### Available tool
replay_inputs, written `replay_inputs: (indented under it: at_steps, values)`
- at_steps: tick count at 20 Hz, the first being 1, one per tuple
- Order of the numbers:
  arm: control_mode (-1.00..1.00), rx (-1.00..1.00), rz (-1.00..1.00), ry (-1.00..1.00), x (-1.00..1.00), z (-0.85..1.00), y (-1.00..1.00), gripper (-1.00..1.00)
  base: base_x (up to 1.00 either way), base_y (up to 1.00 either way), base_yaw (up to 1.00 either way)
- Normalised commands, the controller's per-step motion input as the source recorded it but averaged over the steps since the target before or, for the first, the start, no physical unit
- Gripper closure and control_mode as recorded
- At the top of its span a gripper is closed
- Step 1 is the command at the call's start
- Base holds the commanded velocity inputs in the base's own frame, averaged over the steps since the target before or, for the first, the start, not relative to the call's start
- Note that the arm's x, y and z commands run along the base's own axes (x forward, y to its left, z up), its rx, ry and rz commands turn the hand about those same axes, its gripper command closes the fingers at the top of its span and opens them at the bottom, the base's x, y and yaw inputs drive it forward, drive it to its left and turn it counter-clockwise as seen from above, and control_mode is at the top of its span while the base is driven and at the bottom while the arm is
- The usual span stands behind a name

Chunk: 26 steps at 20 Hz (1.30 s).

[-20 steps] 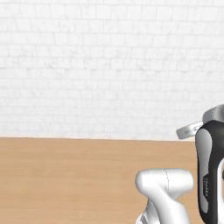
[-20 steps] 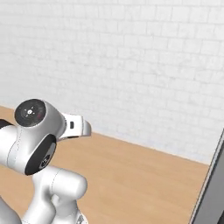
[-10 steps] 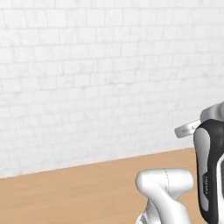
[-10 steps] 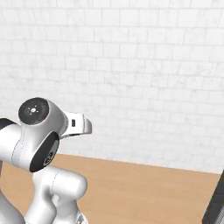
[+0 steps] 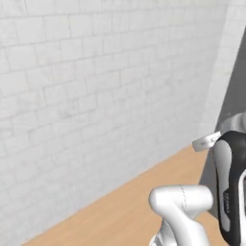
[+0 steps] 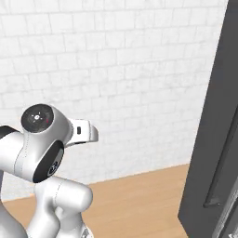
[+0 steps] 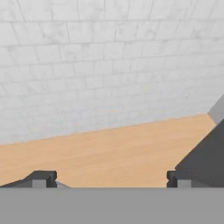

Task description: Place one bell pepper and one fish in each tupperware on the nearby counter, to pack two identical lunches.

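arm folded w/ elbow high in both base views, wrist pointing fwd at white tiled wall (image 6: 116,69). gripper (image 7: 111,178) level, fingers wide apart, nothing btwn them; two dark fingertips (image 7: 41,178) low in hand view. floor (image 7: 105,148), light-brown wood, spreads ahead of and below hand, meeting tiles beyond. tall dark grey panel (image 6: 209,139) stands to hand's right, near right fingertip, its foot on floor.

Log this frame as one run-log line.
phase: base in transit | gripper: open, empty | ahead: wooden surface, white tiled wall | right: dark panel | task items: none sighted
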Motion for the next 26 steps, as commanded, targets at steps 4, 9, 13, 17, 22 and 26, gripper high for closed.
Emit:
replay_inputs:
  at_steps: [4,9,13,17,22,26]
  values:
    - [1.0,0.0,0.0,0.0,0.0,0.0,0.0,-1.0,0.99,1.0,-0.63]
    - [1.0,0.0,0.0,0.0,0.0,0.0,0.0,-1.0,0.53,0.89,-0.5]
    - [1.0,0.0,0.0,0.0,0.0,0.0,0.0,-1.0,-0.07,0.05,-0.53]
    - [1.0,0.0,0.0,0.0,0.0,0.0,0.0,-1.0,-0.57,0.0,-0.55]
    - [1.0,0.0,0.0,0.0,0.0,0.0,0.0,-1.0,-0.42,0.0,-0.52]
    - [1.0,0.0,0.0,0.0,0.0,0.0,0.0,-1.0,-0.12,-0.26,-0.58]
